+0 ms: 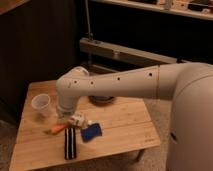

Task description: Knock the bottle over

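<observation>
We see a dim, warm-lit room; the background from 9 to 12 o'clock sinks into near-black. Soft light from above brightens the arm (120, 82) and the bench (125, 122), without glare. The claw (70, 117) at 8 o'clock lies in shadow under the arm. Everything looks soft and blurred.

Table (125, 125): cup (41, 104) stood near the left edge; gripper (66, 115) positioned right of the cup, above the carrot stick (58, 128); bottle (80, 120) laid on its side just right of the gripper; sponge (91, 132) placed before the bottle; striped item (70, 143) laid toward the front edge; bowl (102, 99) set behind, under the arm.
</observation>
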Motion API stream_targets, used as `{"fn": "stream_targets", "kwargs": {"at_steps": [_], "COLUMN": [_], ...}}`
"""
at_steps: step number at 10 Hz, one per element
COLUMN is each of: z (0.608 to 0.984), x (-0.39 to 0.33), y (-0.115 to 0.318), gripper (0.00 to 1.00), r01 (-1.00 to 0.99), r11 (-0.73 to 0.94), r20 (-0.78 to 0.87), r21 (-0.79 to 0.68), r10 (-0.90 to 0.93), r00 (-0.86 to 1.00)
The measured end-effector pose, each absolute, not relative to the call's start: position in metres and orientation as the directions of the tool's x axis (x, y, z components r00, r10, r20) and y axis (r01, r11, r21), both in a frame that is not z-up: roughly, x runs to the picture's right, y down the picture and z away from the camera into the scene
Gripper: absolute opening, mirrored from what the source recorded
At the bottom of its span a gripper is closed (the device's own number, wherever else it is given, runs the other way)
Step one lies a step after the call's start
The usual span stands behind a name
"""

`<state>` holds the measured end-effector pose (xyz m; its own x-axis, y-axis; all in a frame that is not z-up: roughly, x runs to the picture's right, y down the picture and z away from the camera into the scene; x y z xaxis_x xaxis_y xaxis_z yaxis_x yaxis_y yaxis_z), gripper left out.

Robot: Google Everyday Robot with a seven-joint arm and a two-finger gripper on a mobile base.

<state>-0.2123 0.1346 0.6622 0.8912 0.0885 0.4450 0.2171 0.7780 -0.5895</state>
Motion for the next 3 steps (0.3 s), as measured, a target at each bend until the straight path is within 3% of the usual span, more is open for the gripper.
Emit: {"fn": "stream_targets", "kwargs": {"at_steps": [3], "z": [0.6622], "x": [-0.212], "y": [0.1342], "gripper": [0.02], "r01": [0.216], "r11": [0.779], "r20": [0.445], "r21": [-0.589], "r10": [0.089], "r00": [0.891]}}
